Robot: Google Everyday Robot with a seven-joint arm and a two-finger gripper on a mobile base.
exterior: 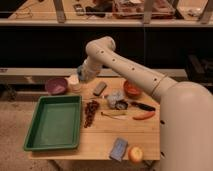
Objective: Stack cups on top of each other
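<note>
The cream-white cup (74,83) stands upright at the far left of the wooden table (135,132), just right of the purple bowl (56,85). My gripper (81,75) is at the end of the white arm, right above and slightly right of that cup. A light blue shape, apparently the light blue cup (83,71), shows at the gripper. I cannot tell whether it is held or whether it touches the cream cup.
A green tray (54,122) fills the table's left side. An orange bowl (132,89), a grey block (99,88), a crumpled bag (116,98), a black-handled knife (142,106), a red chili (144,116), a blue packet (119,148) and an apple (135,154) lie around.
</note>
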